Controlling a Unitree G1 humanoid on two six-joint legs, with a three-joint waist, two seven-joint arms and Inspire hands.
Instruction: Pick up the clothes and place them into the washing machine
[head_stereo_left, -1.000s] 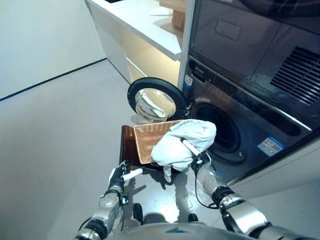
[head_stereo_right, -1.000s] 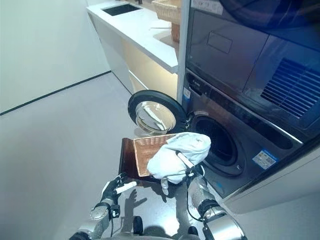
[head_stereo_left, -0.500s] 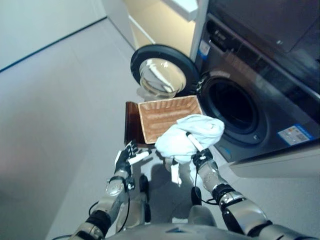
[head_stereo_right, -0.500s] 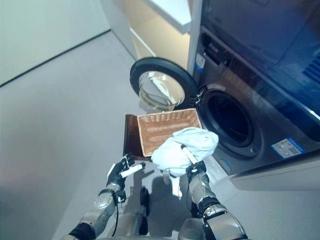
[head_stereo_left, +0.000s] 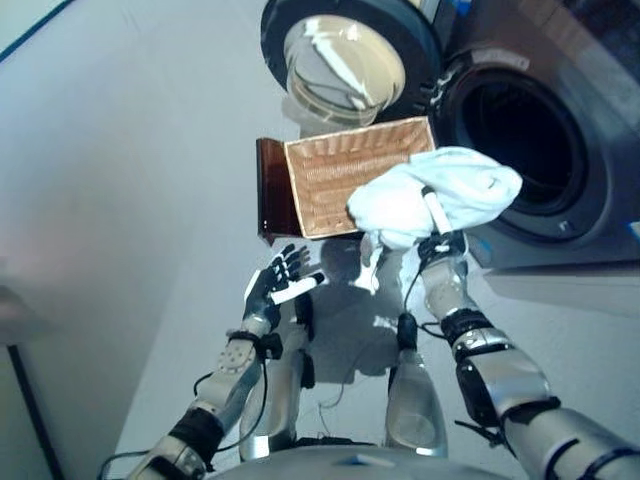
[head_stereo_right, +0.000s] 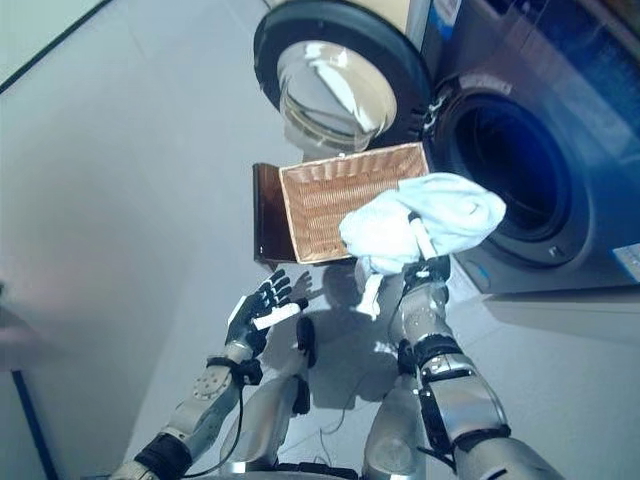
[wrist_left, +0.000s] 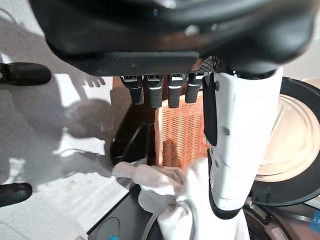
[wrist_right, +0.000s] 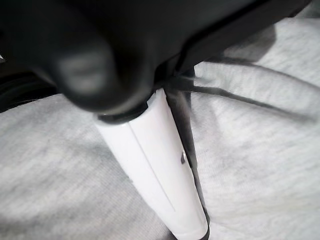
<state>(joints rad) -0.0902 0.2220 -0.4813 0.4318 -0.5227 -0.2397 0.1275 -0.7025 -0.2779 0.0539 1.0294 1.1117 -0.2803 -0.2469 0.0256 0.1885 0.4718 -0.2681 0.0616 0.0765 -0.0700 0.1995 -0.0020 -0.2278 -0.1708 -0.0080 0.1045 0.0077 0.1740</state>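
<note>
One bundled pale grey garment (head_stereo_left: 440, 195) sat clenched in my right hand (head_stereo_left: 441, 243), left hand (head_stereo_left: 277, 285) relaxed; next, carry it into the dark round washer drum (head_stereo_left: 520, 135).

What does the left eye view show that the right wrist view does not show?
Of the two, only the left eye view shows the open left hand, the woven brown basket on its dark wooden stand, and the dark washing machine with its round glass door open. Only the right wrist view shows the cloth's fine grey weave up close. Both show the right hand gripping the light grey cloth bundle, white-covered thumb against it.
</note>
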